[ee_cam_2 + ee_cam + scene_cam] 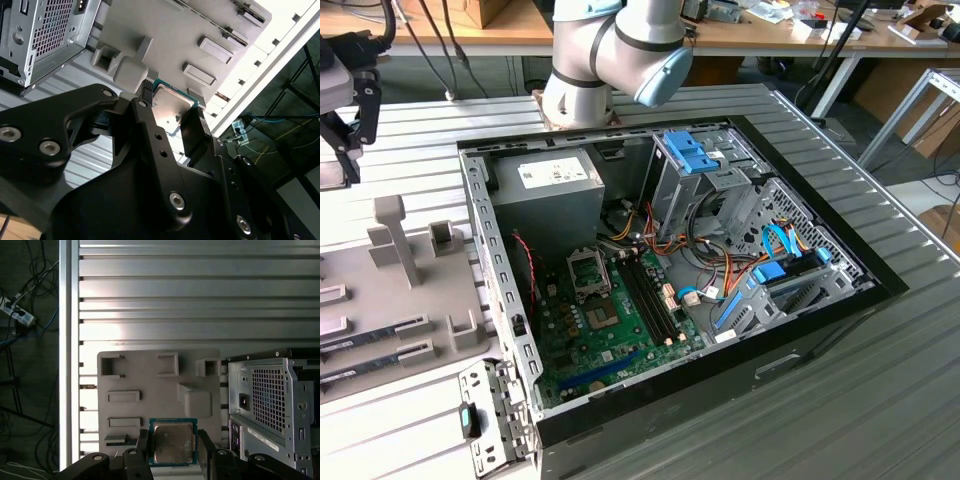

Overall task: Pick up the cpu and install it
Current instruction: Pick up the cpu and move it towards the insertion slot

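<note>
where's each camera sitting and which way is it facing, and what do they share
Exterior view: off the arm, high beside the open computer case, looking down into it; the arm's joints show at the top.
First wrist view: on the wrist, looking straight down past the fingers at the cpu over the grey tray.
Second wrist view: on the wrist, looking slantwise along the fingers at the cpu.
Shared: both wrist views show the cpu between the fingers; all three show the tray and case.
</note>
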Robot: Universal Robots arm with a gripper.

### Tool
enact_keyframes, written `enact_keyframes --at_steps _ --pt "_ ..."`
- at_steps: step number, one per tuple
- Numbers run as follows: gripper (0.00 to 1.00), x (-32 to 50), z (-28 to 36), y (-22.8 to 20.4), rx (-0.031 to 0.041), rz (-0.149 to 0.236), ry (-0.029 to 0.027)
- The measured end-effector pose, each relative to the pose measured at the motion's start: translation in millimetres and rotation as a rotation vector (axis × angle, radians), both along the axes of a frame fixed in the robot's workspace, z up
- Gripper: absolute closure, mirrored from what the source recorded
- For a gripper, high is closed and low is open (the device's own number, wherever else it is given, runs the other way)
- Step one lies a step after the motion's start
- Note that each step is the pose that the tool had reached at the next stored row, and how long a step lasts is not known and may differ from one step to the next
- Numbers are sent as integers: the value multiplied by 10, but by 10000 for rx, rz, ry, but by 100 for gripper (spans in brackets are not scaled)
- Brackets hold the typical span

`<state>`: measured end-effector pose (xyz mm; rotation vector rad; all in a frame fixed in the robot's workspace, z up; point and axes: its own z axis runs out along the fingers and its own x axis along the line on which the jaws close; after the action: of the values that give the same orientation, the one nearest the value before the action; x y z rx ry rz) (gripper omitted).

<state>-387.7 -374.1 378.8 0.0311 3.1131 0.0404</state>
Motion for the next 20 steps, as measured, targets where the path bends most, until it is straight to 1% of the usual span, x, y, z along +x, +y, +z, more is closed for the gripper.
enact_keyframes --at_steps 14,15,17,20 --pt "53 77 0 0 -24 0 1" --pt "53 116 0 0 -34 0 0" --pt "53 160 0 0 -45 0 1" --pt "53 175 0 0 -48 0 1"
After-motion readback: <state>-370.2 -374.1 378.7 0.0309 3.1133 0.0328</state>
